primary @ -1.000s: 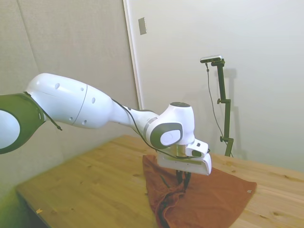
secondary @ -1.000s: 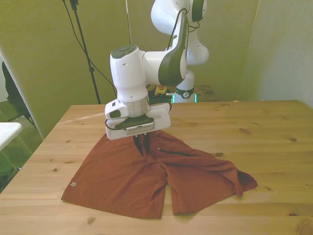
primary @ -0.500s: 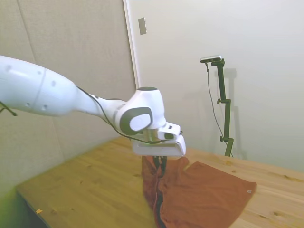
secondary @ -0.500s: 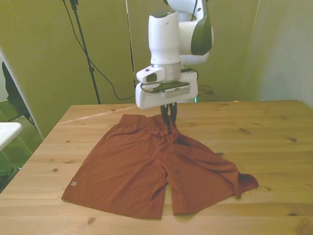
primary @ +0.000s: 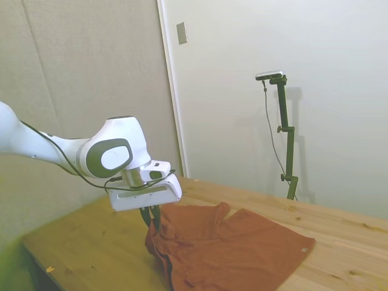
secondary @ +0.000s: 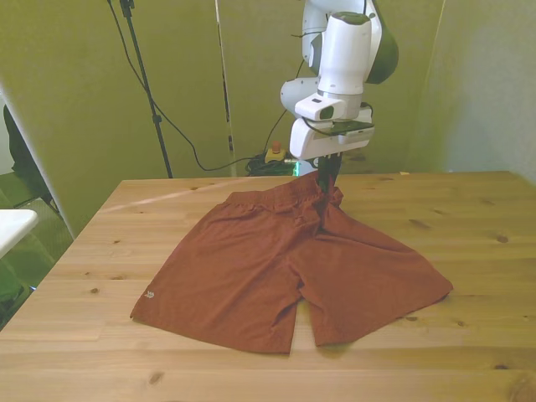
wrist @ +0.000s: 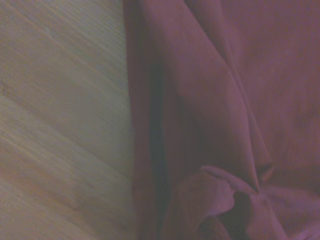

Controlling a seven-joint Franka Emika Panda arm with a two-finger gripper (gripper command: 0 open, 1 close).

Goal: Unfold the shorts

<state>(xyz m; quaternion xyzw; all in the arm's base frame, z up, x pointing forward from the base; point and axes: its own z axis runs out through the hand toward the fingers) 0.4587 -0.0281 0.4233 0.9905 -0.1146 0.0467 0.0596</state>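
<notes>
end effector (secondary: pixel 328 179) pinching shorts (secondary: pixel 285 268) waistband — lifted, table (secondary: pixel 469 218)

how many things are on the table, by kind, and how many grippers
shorts: 1, rust-orange, spread on the wooden table
gripper: 1, pinching the shorts' waistband
total: 2

Rust-red shorts (secondary: pixel 285 268) lie spread on the table, both legs open, waistband bunched.
</notes>
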